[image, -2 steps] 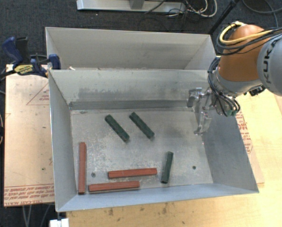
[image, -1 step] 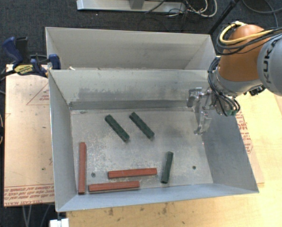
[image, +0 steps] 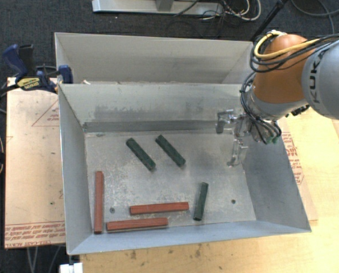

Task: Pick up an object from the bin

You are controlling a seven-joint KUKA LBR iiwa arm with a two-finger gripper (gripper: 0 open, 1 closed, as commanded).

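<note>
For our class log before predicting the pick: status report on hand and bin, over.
Hand above bare bin floor, right side. Nearest thing: dark green bar toward the front, untouched. Nothing lies between them.

The pincer (image: pixel 233 159) hangs at the right of the grey bin (image: pixel 158 56), well apart from two slanted green bars (image: pixel 141 154) (image: pixel 170 151), a third green bar (image: pixel 201 201) nearer, and three red-brown bars (image: pixel 98 202) (image: pixel 158 209) (image: pixel 136 224) near-left.

Robotics lab; robot arm (image: pixel 329 78), metal bin (image: pixel 158 58), loose cables (image: pixel 238 1), carpet (image: pixel 44 10).
</note>
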